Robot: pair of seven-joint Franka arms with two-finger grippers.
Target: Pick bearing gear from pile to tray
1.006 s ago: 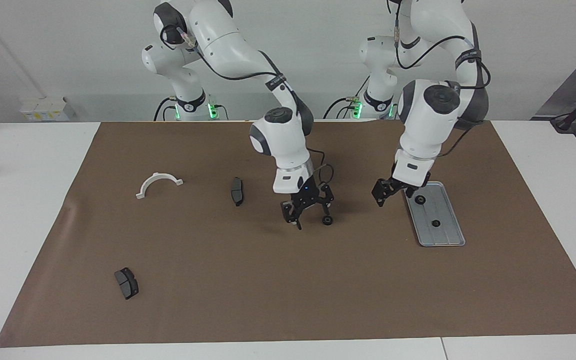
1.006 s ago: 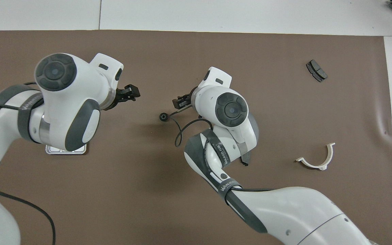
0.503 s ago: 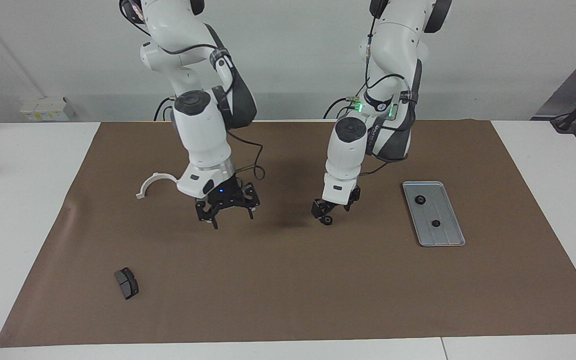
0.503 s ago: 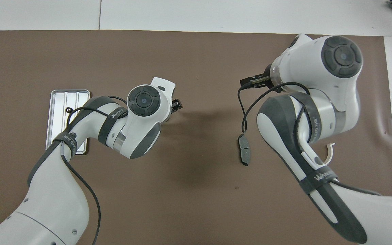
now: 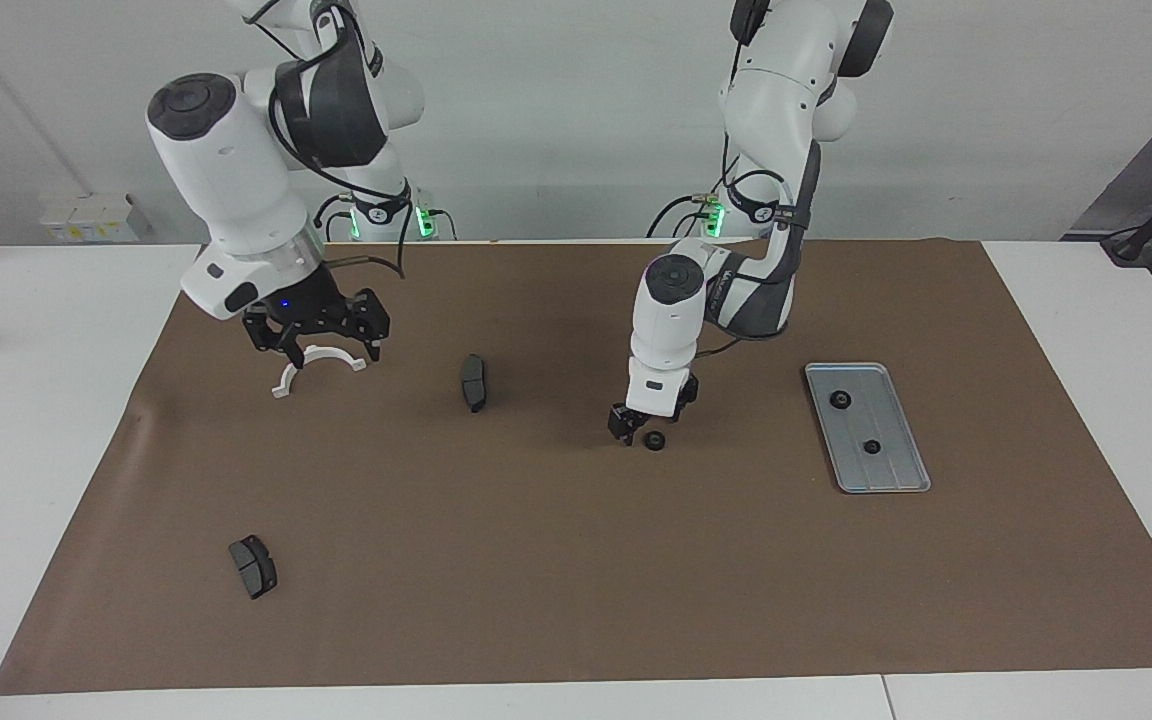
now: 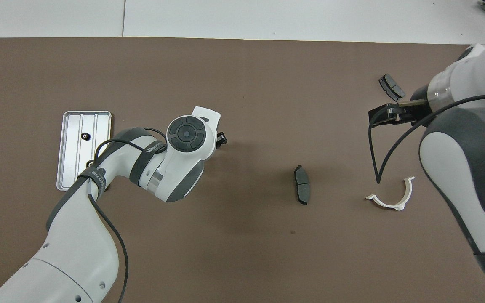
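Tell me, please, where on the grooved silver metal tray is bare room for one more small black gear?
The grooved silver metal tray carries two small black gears. The end farther from the robots, past the second gear, is bare, as is the groove along the edge toward the left arm's end of the table.

1. Left arm bends down at the middle of the table, its left gripper (image 5: 636,430) low, nearly at the surface
2. Right arm is raised at its own end, right gripper (image 5: 316,335) spread wide, pointing down

White table (image 5: 56,400), brown mat (image 5: 576,560)
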